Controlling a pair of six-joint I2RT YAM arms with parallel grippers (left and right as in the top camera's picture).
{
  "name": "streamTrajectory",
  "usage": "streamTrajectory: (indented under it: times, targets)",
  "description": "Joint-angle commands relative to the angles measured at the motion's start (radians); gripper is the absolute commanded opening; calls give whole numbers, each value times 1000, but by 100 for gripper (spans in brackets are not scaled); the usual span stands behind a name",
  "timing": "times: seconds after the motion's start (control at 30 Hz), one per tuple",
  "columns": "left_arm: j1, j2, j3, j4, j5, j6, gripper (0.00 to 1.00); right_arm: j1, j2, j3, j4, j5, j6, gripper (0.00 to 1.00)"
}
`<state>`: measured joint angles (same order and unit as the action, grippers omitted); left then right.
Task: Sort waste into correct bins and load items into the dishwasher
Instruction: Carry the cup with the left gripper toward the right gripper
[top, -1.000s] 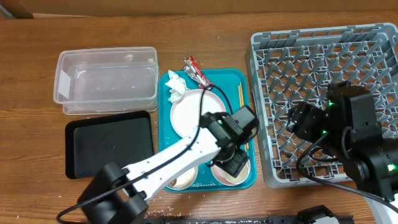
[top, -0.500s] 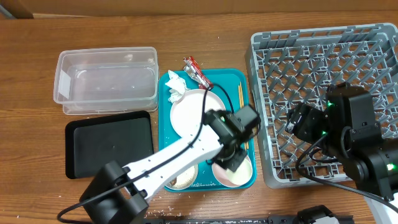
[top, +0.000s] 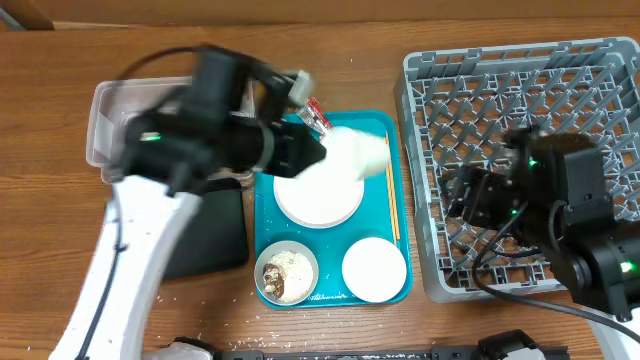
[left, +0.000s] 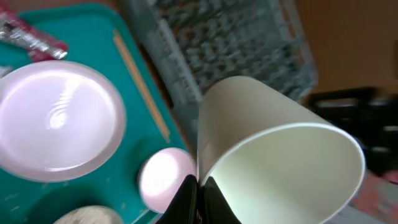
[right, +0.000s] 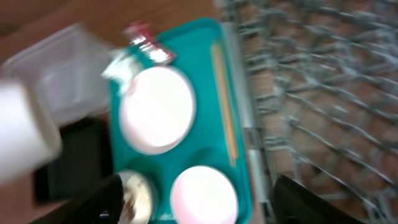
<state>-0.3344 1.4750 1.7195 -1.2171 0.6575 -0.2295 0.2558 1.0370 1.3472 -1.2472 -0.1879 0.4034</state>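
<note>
**Wooden desk, cup held over the teal tray**

Overhead: the left arm reaches high over the clear tub. Its end effector is clamped on the small white cup, which it holds above the teal tray, over the upper part of the plate. The right end effector hangs over the dish rack near its left edge.

Left wrist: the fingers pinch the tilted cup's rim, with the plate, chopsticks and pink bowl below.

Right wrist, blurred: the fingers stand wide apart, holding nothing. The cup shows at the left edge, well apart from them.
</note>
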Motion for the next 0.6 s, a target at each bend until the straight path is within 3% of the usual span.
streamTrajectory:
  times: [0.0,0.13,0.27,0.43,0.57]
  targets:
    - [134,0,4,-39,455,153,4,-4,3,0,63,-346,-207,79]
    - [167,17,-16,-123,675,336,4,3,27,0,181,-619,-303,80]
    - [167,28,-17,-214,705,459,4,7,53,0,274,-797,-384,86]
    - [167,28,-17,-243,705,496,4,7,65,0,352,-979,-465,88]
    - [188,28,-17,-243,733,497,4,1,66,0,378,-976,-463,89]
